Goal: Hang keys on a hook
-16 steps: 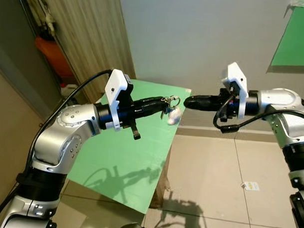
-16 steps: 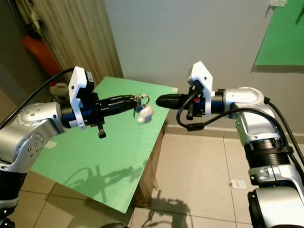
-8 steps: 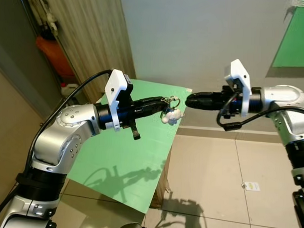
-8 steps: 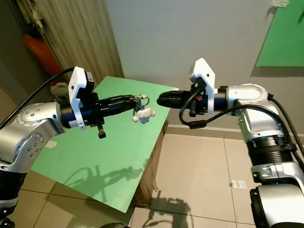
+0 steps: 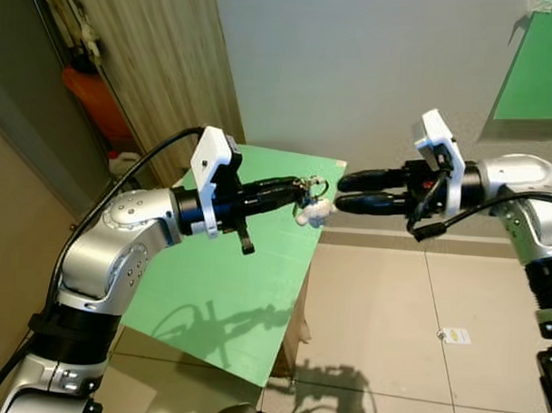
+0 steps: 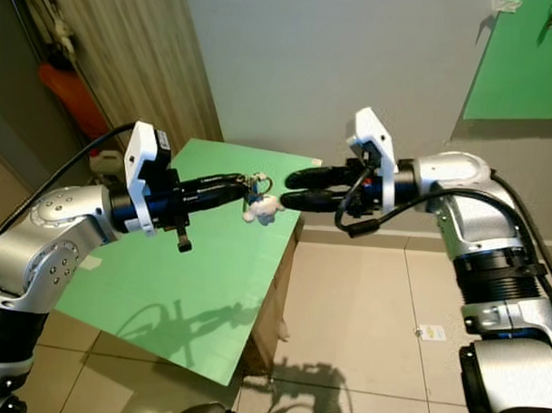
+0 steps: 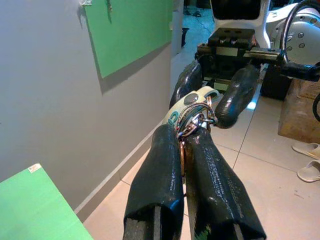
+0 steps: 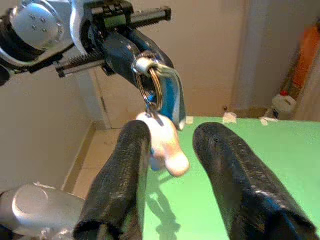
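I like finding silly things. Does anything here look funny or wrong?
Nothing is broken or spilled. The left pincer holds the keys in mid-air with a little white charm dangling, and the open right pincer reaches toward it from the other side.

No readable text, brand or number anywhere. White key tag (image 7: 186, 107) has teal marks, too small/partly hidden to read. Small white label at corner of green board (image 7: 34, 168) is blurred, and floor sticker (image 5: 455, 337) has dark marks, illegible.
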{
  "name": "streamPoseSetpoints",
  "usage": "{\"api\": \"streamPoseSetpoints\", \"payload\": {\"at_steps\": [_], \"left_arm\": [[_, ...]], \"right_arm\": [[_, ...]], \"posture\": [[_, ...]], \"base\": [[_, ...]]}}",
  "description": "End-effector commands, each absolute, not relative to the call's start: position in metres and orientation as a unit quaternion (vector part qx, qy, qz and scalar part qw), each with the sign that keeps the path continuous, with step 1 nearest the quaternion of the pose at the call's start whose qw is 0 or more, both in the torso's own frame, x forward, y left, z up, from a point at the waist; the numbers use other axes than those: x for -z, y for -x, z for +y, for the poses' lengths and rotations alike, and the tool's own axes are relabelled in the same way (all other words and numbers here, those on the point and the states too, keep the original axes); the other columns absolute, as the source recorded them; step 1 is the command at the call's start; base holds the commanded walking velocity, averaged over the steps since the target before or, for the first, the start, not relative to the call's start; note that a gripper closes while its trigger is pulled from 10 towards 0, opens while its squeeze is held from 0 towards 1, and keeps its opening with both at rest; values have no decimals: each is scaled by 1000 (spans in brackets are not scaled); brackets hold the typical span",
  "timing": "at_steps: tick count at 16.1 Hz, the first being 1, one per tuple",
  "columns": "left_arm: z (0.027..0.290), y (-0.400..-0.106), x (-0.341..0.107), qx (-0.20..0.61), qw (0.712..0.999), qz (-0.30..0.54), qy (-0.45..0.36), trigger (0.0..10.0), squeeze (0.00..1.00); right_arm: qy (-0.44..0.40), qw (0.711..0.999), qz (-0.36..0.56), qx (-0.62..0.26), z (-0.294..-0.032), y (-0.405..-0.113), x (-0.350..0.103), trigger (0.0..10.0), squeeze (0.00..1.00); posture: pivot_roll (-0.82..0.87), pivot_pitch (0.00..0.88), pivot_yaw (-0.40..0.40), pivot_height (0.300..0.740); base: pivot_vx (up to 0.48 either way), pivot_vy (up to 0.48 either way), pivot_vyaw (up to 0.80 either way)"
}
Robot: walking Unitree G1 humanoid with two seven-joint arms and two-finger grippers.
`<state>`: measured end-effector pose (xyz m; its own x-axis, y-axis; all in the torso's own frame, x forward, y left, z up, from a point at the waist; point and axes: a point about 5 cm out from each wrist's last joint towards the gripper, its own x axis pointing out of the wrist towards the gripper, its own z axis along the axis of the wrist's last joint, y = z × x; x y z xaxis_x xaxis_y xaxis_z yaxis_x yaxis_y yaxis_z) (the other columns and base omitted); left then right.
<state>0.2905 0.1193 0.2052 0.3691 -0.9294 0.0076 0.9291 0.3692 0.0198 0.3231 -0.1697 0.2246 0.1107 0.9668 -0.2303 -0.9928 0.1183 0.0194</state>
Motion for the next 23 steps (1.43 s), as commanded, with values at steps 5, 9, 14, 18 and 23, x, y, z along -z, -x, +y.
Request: {"api": "streamPoseSetpoints", "payload": {"at_steps": [5, 9, 14, 18, 23], "left_arm": [[120, -288, -210, 571, 821, -18, -15, 0, 0], [120, -287, -210, 575, 818, -18, -16, 0, 0], [119, -286, -209, 576, 817, -17, -15, 0, 0], [118, -286, -210, 577, 816, -18, -15, 0, 0], [117, -286, -210, 577, 817, -20, -15, 0, 0]], "right_arm": [[85, 729, 64, -676, -153, -324, -238, 10000, 0], [83, 732, 61, -674, -151, -326, -237, 10000, 0], [77, 728, 62, -678, -148, -326, -234, 10000, 0], [70, 727, 60, -680, -145, -326, -234, 0, 0], [63, 728, 59, -680, -145, -328, -236, 0, 0]], "posture": [[-104, 22, 147, 740], [-103, 22, 146, 740], [-101, 23, 146, 740], [-101, 24, 142, 740], [-97, 26, 140, 740]], "base": [[0, 0, 0], [0, 0, 0], [0, 0, 0], [0, 0, 0], [0, 0, 0]]}}
